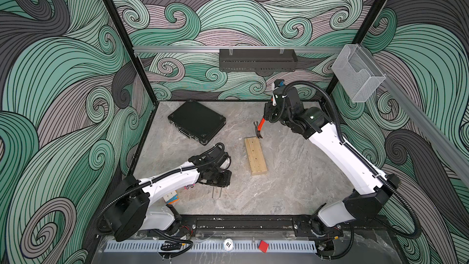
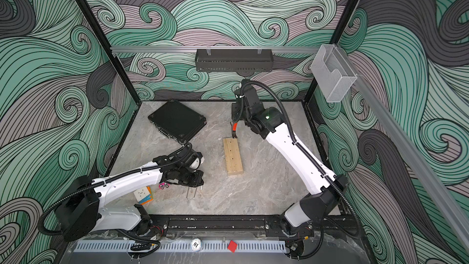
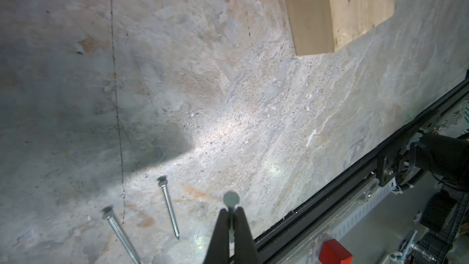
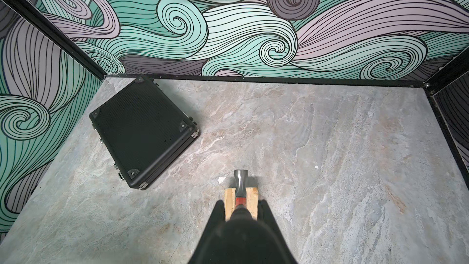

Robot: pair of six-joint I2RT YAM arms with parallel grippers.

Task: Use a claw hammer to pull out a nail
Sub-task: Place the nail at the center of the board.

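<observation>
R gripper (image 4: 241, 205) is clamped on the hammer (image 4: 240, 180) by its black handle, w/ the orange neck & grey head sticking out past the fingertips. The hammer is at the far end of the wood block (image 1: 255, 156), toward the back of the table (image 1: 291, 179) and a bit right of centre. In both top views it tilts, head low, claw pointing down at the block's far edge. Can't tell whether the claw touches the wood, or whether there's anything under it. The R wrist view has the head over that end of the block. The block lies flat, long side running front to back, w/ small dark holes in its top face. L gripper (image 3: 231, 214) is pinched tight on a nail (image 3: 231, 199), shank btwn the fingertips, round head poking out beyond them, above the table's front-left part. One loose nail (image 3: 168, 208) & a second loose nail (image 3: 121, 237) lie flat on the table just beside it, apart from each other. A black case (image 1: 196, 121) lies closed & flat at back-left, apart from the block. A multicolour cube (image 1: 171, 197) sits partly hidden under the L arm. A small red block (image 1: 263, 246) sits on the front rail, off the table.
</observation>
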